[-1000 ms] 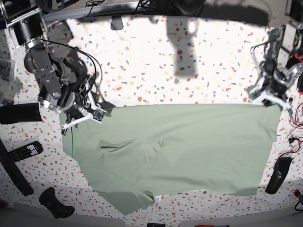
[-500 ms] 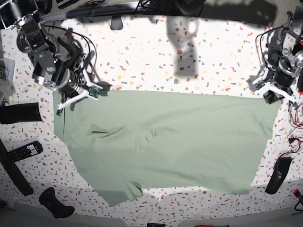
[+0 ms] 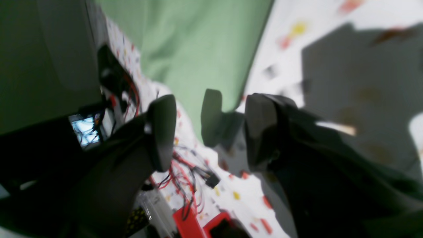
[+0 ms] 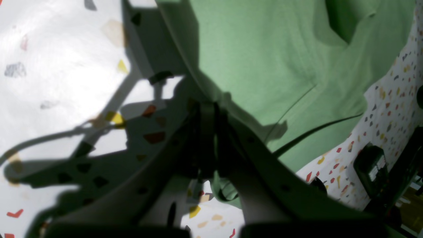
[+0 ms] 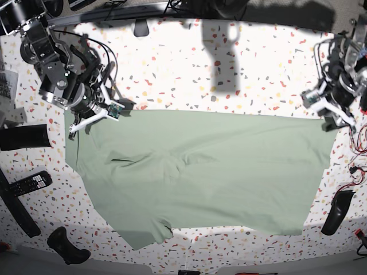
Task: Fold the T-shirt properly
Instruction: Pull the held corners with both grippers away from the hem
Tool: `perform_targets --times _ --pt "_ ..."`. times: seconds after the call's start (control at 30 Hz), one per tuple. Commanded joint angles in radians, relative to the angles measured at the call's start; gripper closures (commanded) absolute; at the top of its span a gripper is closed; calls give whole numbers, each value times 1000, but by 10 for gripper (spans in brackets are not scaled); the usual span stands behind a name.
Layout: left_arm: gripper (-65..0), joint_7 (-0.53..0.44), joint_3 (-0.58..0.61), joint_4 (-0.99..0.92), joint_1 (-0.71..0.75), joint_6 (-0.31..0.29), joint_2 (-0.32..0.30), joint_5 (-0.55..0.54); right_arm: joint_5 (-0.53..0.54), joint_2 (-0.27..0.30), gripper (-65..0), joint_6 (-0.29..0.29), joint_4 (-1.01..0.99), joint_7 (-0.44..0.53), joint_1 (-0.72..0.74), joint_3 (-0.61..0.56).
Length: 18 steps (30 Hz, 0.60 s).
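where t-shirt (image 5: 218, 172) lies flat, remote (image 5: 30, 183) nr left edge, red wires (image 5: 360, 172) rt

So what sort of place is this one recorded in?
Probably a robotics lab bench: a speckled terrazzo-pattern table with two arms over a T-shirt, loose red wiring at its edge, and a remote control lying beside.

The T-shirt (image 5: 229, 166) is soft matt green cloth, the table (image 5: 189, 69) a smooth speckled terrazzo-look surface, and the left gripper's fingers (image 3: 261, 132) matt black plastic.
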Motion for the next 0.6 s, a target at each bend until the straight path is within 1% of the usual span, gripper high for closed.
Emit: perform_targets --times 0.0,0.2,0.3,0.37,0.47,0.53,0.57 --pt "-305 -13 -9 3 -21 15 -20 1 -3 14 0 -11 17 9 13 10" --pt "-305 -103 -9 -18 -42 10 -11 2 -3 14 0 -11 17 9 13 10" --pt "-303 -113 -9 -35 -48 -6 8 2 -3 14 0 -11 17 9 14 10" --pt "-266 -113 -9 -52 -54 -19 20 1 -3 14 0 -11 17 9 14 10" --pt "-172 -123 -9 -73 -56 -19 37 1 -3 14 0 -11 17 9 13 10" --pt "-113 -160 -9 -84 -56 -19 43 1 -3 14 0 -11 17 9 13 10" --pt "-73 -175 -9 -84 -56 -18 46 0 -3 14 0 -11 17 9 13 10"
